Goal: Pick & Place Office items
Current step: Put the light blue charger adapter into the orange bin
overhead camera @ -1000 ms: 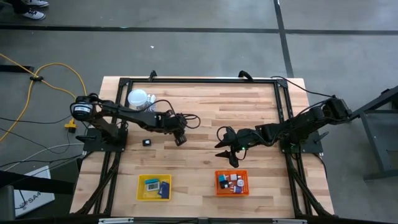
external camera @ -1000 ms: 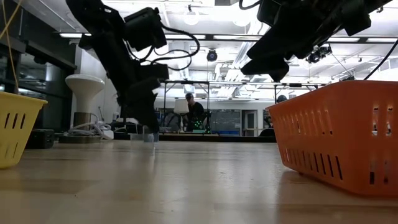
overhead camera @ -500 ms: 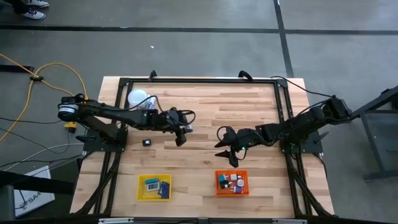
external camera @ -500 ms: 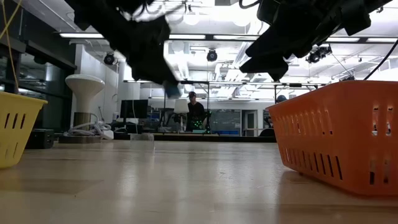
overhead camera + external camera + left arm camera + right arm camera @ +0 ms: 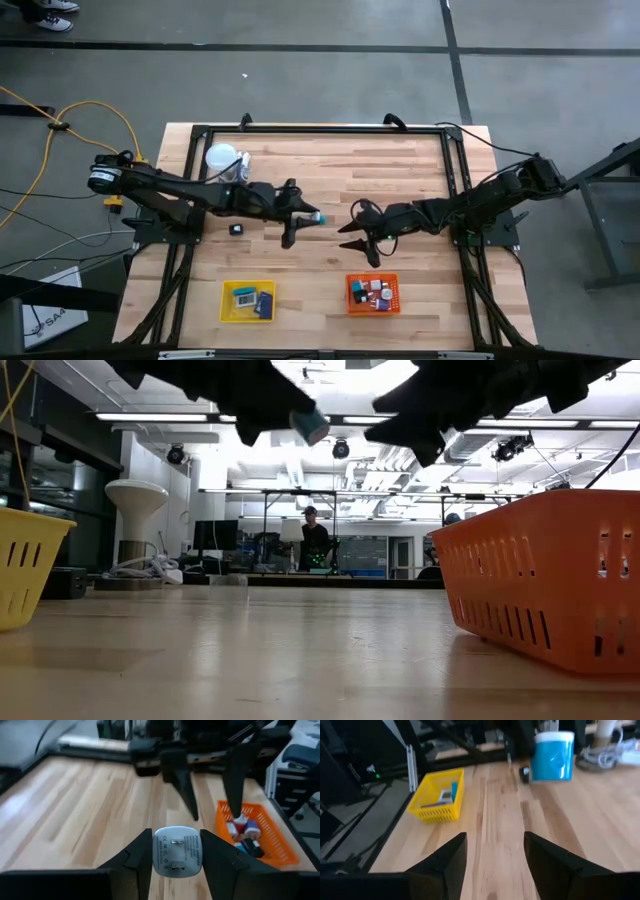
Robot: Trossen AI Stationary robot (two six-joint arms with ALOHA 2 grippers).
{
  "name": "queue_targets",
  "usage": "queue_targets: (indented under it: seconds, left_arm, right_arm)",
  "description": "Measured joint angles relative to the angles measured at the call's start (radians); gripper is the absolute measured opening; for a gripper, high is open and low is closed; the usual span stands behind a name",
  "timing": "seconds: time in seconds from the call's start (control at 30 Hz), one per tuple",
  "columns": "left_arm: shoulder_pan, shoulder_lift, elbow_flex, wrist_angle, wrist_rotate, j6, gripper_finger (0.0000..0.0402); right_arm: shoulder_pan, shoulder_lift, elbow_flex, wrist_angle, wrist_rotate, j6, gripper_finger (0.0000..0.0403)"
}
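My left gripper (image 5: 176, 851) was clamped on the blue plug adapter (image 5: 177, 851), prongs facing back, opposite my right gripper (image 5: 358, 241), fingers apart mid-bench.

Two mesh trays sit on the table: one yellow tray (image 5: 247, 301) and one orange tray (image 5: 372, 293). One white globe (image 5: 221, 158) stands there, one small black item (image 5: 236, 229) lies loose on the wood, and one blue-and-white plug block (image 5: 177, 851) is held aloft (tray contents too small to count).
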Motion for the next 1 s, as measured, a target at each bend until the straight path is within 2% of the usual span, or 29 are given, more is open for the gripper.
queue_targets:
  seconds: [0.37, 0.6, 1.0]
  left_arm:
    - [-0.038, 0.001, 0.000, 0.159, -0.001, 0.111, 0.0127]
    - [-0.037, 0.001, 0.000, 0.191, -0.003, 0.127, 0.0127]
    - [-0.028, 0.014, 0.000, 0.271, -0.016, 0.154, 0.0127]
  right_arm:
    - [-0.003, 0.000, 0.000, 0.069, 0.104, -0.069, 0.0184]
    - [-0.003, 0.000, 0.000, 0.150, 0.156, -0.145, 0.0184]
    - [-0.038, 0.000, 0.000, 0.202, 0.149, -0.164, 0.0184]
